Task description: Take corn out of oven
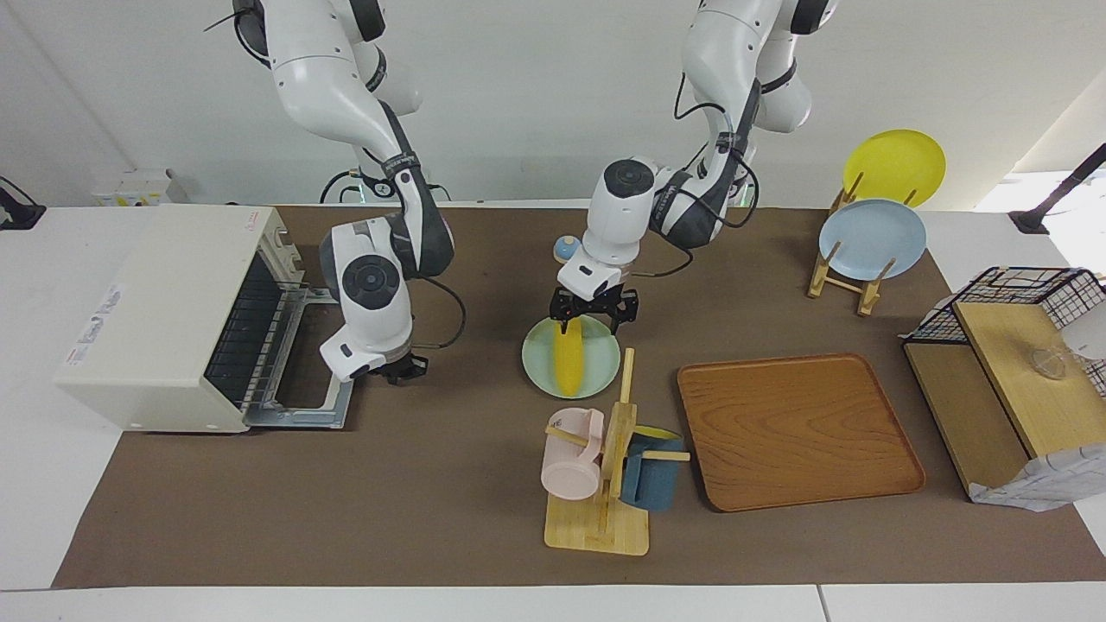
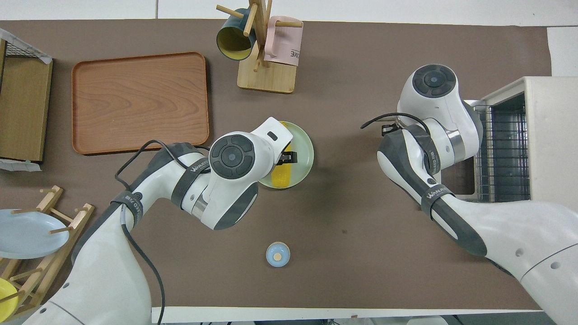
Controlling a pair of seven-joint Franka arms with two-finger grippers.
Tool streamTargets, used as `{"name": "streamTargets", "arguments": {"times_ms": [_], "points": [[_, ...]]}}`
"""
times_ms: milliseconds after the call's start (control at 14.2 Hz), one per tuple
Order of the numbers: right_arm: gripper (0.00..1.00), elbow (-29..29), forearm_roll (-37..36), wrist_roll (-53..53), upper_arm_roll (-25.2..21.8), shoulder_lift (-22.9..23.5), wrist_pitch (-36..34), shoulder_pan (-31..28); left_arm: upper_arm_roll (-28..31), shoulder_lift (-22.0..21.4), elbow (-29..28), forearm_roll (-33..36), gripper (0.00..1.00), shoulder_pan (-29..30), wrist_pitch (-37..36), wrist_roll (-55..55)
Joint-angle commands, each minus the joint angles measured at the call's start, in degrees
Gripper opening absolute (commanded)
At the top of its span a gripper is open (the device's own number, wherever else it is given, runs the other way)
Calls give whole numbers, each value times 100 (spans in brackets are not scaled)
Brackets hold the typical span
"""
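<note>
Facing view: the corn (image 1: 569, 361) lies in a pale green plate (image 1: 540, 367) mid-table, out of the oven (image 1: 173, 315) — whose door hangs open at the right arm's end, rack bare. The left gripper (image 1: 594, 318) hovers over the cob's middle, jaws spread, not gripping it. The right gripper (image 1: 402, 370) sits low over the open door; its jaws I cannot tell.

White-walled room, white table.
Brown mat (image 1: 432, 518) covers most of the table (image 1: 52, 345); daylight enters at the left arm's end.
</note>
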Motion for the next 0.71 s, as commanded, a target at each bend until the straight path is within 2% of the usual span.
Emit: {"name": "streamTargets", "arguments": {"times_ms": [0, 71, 282, 353, 494, 635], "points": [[0, -179, -388, -77, 59, -11, 1, -99, 91, 276, 221, 44, 99, -89, 166, -96], [0, -179, -511, -86, 68, 7, -60, -152, 91, 328, 238, 27, 86, -89, 254, -261], [0, -179, -679, -182, 68, -2, -262, -161, 82, 390, 238, 35, 14, -28, 282, -456], [0, -170, -749, -191, 68, -11, -341, -170, 91, 381, 308, 35, 0, -1, 194, -430], [0, -100, -820, -244, 68, -2, -569, -161, 187, 251, 676, 44, 0, 190, -496, -395], [0, 49, -864, -445, 68, -2, -841, -152, 196, 5, 853, 44, 0, 857, -1298, 627]]}}
